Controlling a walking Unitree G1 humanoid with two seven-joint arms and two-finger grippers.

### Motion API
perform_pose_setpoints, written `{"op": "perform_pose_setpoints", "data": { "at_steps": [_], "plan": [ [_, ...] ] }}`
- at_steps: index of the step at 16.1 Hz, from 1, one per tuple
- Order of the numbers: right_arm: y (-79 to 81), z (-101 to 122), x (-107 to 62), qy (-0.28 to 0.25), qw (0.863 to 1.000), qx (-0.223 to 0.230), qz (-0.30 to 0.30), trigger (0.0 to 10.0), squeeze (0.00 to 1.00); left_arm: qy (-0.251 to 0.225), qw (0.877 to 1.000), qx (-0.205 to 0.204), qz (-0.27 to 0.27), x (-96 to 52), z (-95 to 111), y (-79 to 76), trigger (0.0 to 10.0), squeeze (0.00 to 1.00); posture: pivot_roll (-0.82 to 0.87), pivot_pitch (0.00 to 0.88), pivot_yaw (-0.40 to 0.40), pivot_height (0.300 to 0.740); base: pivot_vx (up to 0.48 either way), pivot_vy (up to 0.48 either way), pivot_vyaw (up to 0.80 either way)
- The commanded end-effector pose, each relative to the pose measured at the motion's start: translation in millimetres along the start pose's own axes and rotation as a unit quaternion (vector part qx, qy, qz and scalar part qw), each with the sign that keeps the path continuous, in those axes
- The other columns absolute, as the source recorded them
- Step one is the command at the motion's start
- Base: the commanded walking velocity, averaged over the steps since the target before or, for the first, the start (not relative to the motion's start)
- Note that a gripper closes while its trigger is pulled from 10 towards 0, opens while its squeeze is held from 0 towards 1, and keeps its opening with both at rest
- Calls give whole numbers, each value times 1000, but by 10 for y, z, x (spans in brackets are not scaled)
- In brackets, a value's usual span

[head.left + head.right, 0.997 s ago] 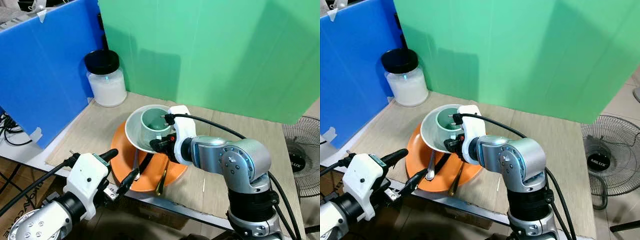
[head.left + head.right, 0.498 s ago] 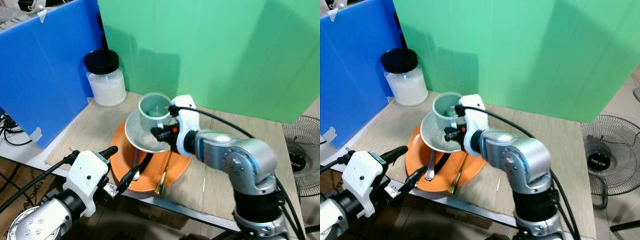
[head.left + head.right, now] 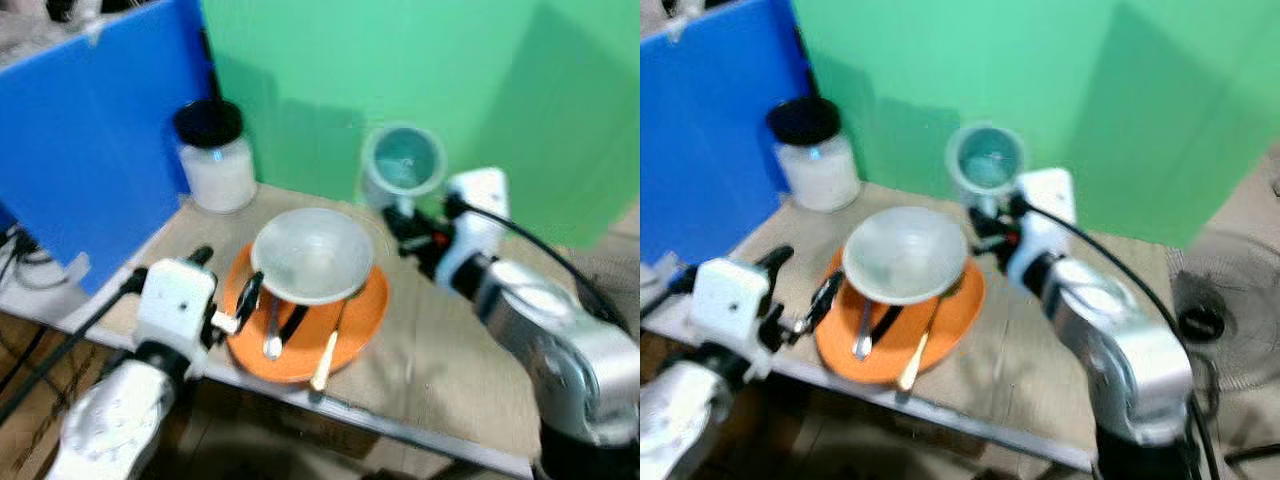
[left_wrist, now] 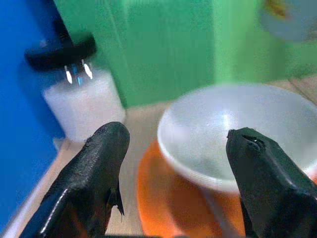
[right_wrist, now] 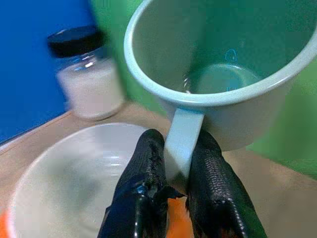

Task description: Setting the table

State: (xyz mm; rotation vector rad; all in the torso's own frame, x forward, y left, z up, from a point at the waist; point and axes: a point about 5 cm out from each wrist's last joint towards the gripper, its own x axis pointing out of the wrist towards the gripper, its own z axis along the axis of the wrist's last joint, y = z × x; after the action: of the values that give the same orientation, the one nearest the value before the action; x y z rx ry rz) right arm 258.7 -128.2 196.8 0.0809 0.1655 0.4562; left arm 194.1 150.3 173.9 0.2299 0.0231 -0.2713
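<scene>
A pale green mug [image 3: 403,165] hangs in the air behind and to the right of the plate, held by its handle [image 5: 181,144] in my right gripper [image 5: 174,183], which is shut on it. The white bowl [image 3: 313,255] sits on the orange plate [image 3: 355,310], with a spoon [image 3: 271,335], a dark-handled utensil [image 3: 293,322] and a gold utensil [image 3: 327,348] lying on the plate's front part. My left gripper [image 4: 171,173] is open at the plate's left edge, its fingers [image 3: 246,296] near the bowl and nothing between them.
A white-filled jar [image 3: 215,155] with a black lid stands at the back left of the wooden table [image 3: 445,360]. A blue panel [image 3: 90,140] rises on the left and a green panel [image 3: 420,80] behind. A floor fan [image 3: 1215,330] stands to the right.
The right gripper has lifted the mug out of the bowl and carried it up and to the right. The left gripper has moved closer to the plate's left edge. The view has shifted and blurred.
</scene>
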Motion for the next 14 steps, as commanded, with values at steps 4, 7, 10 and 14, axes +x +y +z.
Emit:
{"op": "perform_pose_setpoints", "data": {
  "at_steps": [4, 7, 10, 14],
  "plan": [
    [-45, 61, -142, -45, 998, -28, -28, 10000, 0, -17, 999, -1, 33, 92, 18, -51, 10000, 0, -45, 6, 23, 740, 0, 0, -786],
    [-70, -43, -194, -37, 998, -33, -48, 10000, 0, -10, 999, 10, 48, 77, -21, 0, 10000, 0, -49, 3, 12, 740, 0, 0, -796],
    [-99, -127, -197, -18, 997, -38, -71, 10000, 0, 1, 998, 10, 67, 20, -66, 56, 10000, 0, -44, 1, 2, 740, 0, 0, -800],
    [-130, -169, -147, -8, 995, -44, -86, 10000, 0, 8, 997, 10, 79, -10, -93, 60, 10000, 0, -40, 0, -3, 740, 0, 0, -800]
  ]
}}
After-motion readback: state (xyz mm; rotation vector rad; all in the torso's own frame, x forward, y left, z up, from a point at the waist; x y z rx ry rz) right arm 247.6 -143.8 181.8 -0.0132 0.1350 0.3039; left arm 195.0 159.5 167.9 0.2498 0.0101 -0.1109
